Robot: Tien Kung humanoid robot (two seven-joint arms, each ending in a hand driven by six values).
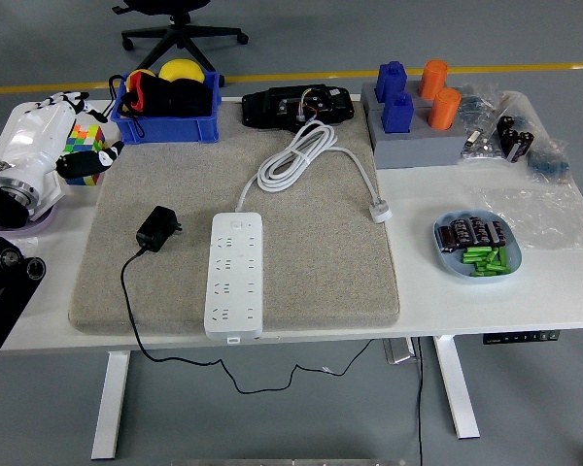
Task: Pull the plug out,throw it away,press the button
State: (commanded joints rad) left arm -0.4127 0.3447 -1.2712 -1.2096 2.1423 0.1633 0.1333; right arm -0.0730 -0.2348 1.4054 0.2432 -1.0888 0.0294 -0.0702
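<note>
A white power strip lies lengthwise on the grey felt mat. A black adapter plug lies on the mat to its left, out of the strip, and its black cord runs off the near table edge. The strip's own white cable is coiled behind it and ends in a white plug. My left hand, white with black fingertips, hovers at the table's left edge over a coloured cube, fingers spread, holding nothing. It is well to the left of the adapter. My right hand is out of view.
A blue bin with black and yellow items stands at the back left, with a black device beside it. A grey block with blue and orange pegs is at the back right. A blue dish of small parts sits at the right.
</note>
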